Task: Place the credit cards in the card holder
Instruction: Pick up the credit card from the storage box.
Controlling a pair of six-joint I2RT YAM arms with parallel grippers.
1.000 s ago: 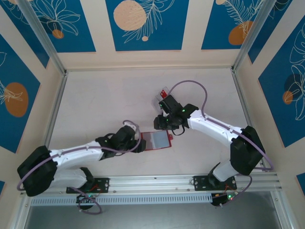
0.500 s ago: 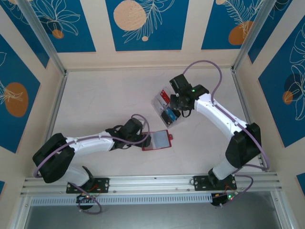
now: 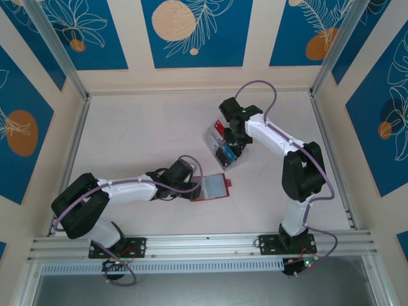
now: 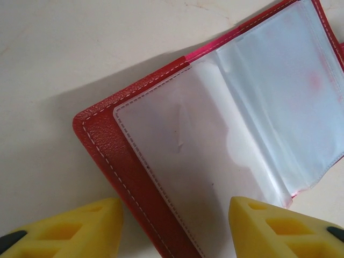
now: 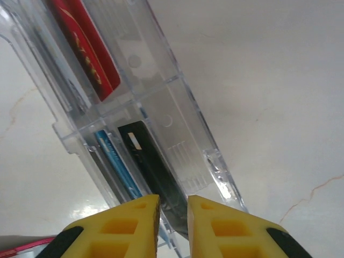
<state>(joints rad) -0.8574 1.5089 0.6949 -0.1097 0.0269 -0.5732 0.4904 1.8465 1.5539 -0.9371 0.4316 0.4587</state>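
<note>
Card holder [image 3: 210, 187] open on table [image 3: 140, 134]; cards [image 5: 86, 48] in clear tray [image 5: 185, 121].
Left gripper [image 4: 174, 209]: fingers apart at the holder's edge, holding nothing. Right gripper [image 5: 173, 203]: nearly closed over the black card [image 5: 148, 156], grip unclear.

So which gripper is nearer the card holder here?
Left. The left gripper is at the card holder's left edge, jaws open either side of it. The right gripper is apart, farther back at the clear tray, by the black card.
</note>
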